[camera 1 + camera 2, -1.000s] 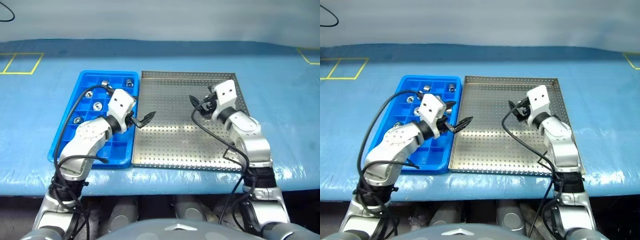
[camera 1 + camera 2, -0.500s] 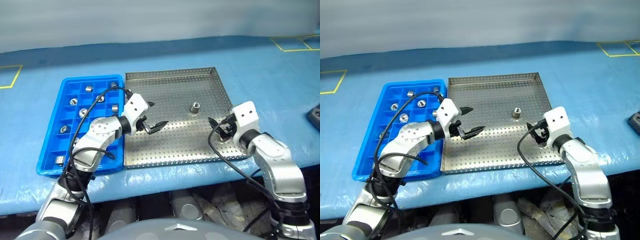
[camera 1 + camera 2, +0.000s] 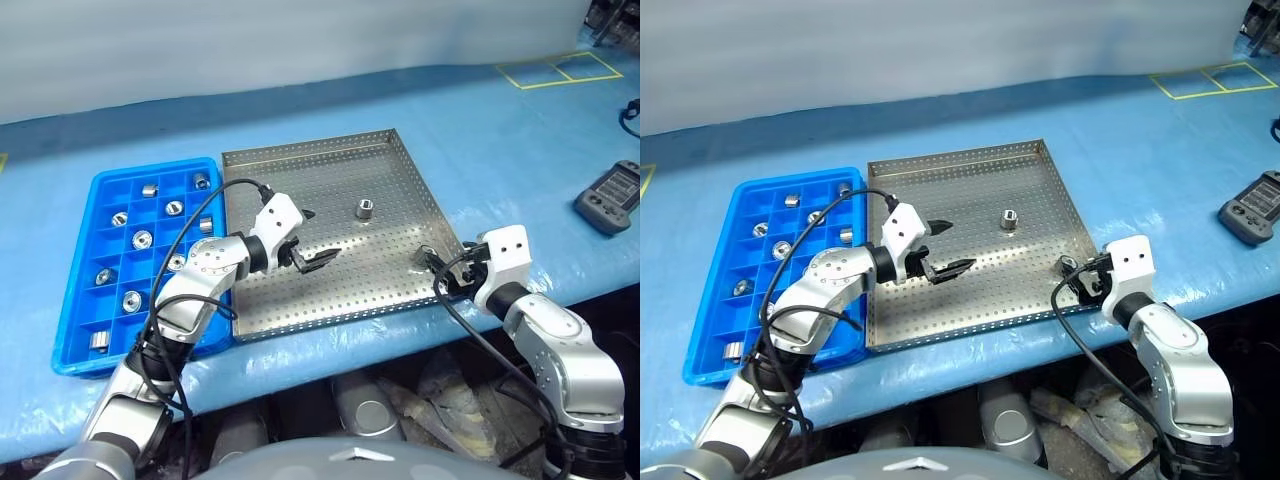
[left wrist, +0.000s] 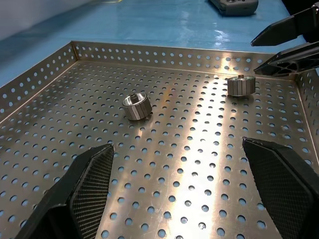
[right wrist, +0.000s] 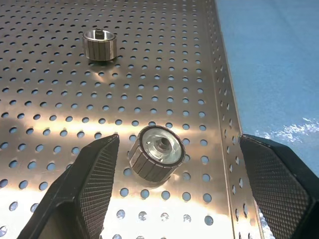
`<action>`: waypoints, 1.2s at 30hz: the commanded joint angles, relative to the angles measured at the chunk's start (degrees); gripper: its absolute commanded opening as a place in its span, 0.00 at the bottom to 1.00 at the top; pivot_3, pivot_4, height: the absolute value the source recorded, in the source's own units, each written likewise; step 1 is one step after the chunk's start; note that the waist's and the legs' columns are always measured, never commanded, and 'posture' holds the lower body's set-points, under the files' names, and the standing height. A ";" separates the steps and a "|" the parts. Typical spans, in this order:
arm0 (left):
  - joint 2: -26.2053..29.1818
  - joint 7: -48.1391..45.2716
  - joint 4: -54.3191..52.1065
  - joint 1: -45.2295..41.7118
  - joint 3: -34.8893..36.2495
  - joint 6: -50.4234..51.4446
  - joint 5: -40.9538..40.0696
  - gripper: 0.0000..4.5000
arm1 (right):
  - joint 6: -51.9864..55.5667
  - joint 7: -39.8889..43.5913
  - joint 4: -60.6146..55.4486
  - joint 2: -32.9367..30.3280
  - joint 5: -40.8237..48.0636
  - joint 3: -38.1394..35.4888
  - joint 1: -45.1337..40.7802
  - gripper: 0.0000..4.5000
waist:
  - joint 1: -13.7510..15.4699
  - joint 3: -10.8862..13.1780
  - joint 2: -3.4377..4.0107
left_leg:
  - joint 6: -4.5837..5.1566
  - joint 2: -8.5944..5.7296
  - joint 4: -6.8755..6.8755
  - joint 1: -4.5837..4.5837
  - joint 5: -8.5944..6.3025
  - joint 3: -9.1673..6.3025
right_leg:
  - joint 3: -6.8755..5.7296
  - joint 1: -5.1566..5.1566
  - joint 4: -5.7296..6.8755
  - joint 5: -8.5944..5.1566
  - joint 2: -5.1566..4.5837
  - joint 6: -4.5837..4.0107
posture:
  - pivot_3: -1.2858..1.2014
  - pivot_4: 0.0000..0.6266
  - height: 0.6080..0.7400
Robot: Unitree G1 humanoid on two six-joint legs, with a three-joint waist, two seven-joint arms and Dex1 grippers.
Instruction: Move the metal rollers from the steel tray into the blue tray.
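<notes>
With both pincers released, the right pincer [image 3: 1077, 272] should straddle the small shiny silver roller [image 5: 156, 152] standing on its end by the near right rim of the square perforated steel tray [image 3: 940, 195], then carry it to the bright blue compartmented plastic tray [image 3: 715, 290].

The steel tray [image 3: 330, 170] is silver-grey perforated sheet metal, brushed and shiny, throwing bright glare. The metal rollers [image 5: 157, 152] are polished silver with finely ribbed sides and smooth faces. The blue tray [image 3: 75, 300] is smooth, glossy plastic. The table [image 3: 480, 130] wears a light blue cover, slightly wrinkled with a soft sheen. The end effector fingers [image 5: 94, 174] are matt black with cross-hatched pads.
</notes>
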 commanded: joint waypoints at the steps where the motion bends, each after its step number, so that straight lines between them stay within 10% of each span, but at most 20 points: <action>1: -0.07 -0.24 -0.79 -0.93 0.58 -1.31 0.42 1.00 | -0.37 -0.73 -0.87 0.23 1.12 -0.87 -0.34 0.90 | -0.12 0.00 0.00 | 0.01 0.00 0.00 0.00 0.00 0.01 | 0.01 0.00 0.00 0.00 0.00 0.00 | 0.37 0.24 1.00; 36: 1.24 1.74 -3.00 1.21 1.44 -0.55 1.10 1.00 | -2.17 -2.01 12.35 1.24 3.03 2.37 -6.31 0.90 | 2.15 0.02 -0.03 | 0.16 -0.02 -0.01 -0.05 -0.10 0.02 | 0.05 -0.05 -0.10 -0.01 -0.04 0.09 | 0.39 0.24 1.00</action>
